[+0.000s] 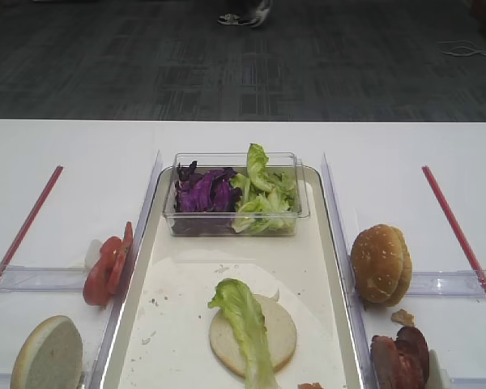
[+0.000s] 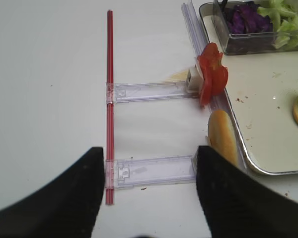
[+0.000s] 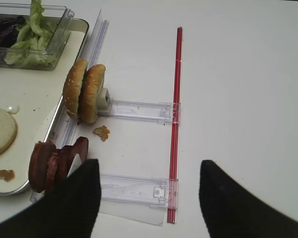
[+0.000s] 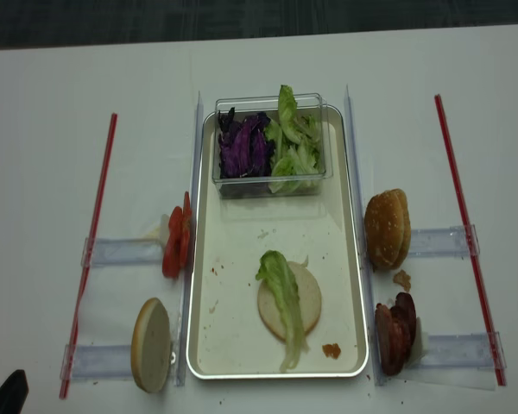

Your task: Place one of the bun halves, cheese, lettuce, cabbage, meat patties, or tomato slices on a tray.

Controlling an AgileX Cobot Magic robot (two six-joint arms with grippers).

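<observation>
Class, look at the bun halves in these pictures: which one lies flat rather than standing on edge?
The bun half on the tray, under the lettuce. The pale half left of the tray and the sesame-topped pair right of it stand on edge.

Two high cameras look down on the tray (image 4: 276, 233), one more steeply, while each wrist camera views one side, sharing the tray's edge.
</observation>
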